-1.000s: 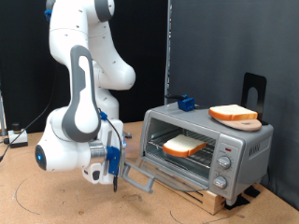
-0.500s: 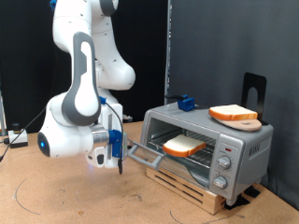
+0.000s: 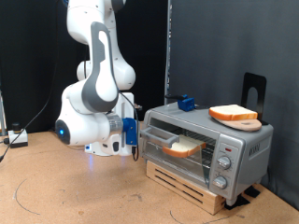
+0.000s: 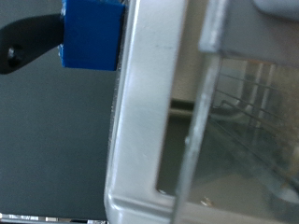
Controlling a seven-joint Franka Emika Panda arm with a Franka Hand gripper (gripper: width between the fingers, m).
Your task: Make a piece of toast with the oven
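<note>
The silver-grey oven (image 3: pixel 245 149) stands on the exterior view's right. Its glass door (image 3: pixel 170 142) is tilted up, most of the way shut. One bread slice (image 3: pixel 190 147) lies on the rack inside, seen through the gap. A second alike slice (image 3: pixel 234 113) rests on a round wooden board on the oven's roof. My gripper (image 3: pixel 134 140), with a blue bracket, is at the door's outer side by the bar handle (image 3: pixel 152 139). The wrist view shows the door glass (image 4: pixel 248 121) and the oven's frame (image 4: pixel 140 121) up close, with no fingers in sight.
A small blue object (image 3: pixel 185 103) sits on the oven's back corner and also shows in the wrist view (image 4: pixel 92 33). The oven stands on a wooden pallet (image 3: pixel 201 191). Two knobs (image 3: pixel 224 164) are on its front panel. A black stand (image 3: pixel 253 89) rises behind. Cables lie at the exterior view's left (image 3: pixel 14 137).
The arm has risen and moved toward the oven. The door has swung up from lying fully open to nearly shut, with the gripper against it.
</note>
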